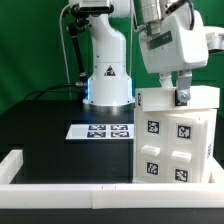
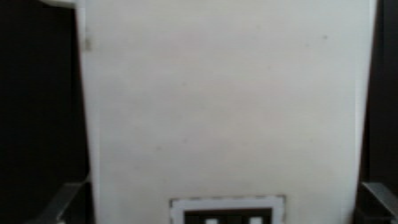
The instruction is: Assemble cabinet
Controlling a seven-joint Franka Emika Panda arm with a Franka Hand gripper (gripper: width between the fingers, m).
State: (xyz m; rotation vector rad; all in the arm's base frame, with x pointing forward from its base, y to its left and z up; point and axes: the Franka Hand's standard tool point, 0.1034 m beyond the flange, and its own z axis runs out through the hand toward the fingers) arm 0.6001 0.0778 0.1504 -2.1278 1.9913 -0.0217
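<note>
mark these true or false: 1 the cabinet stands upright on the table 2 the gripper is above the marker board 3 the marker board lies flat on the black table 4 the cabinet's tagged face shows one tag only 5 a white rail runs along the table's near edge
1. True: the cabinet stands upright on the table.
2. False: the gripper is at the cabinet's top, off to the exterior view's right of the marker board.
3. True: the marker board lies flat on the black table.
4. False: that face shows four tags.
5. True: a white rail runs along the near edge.
</note>
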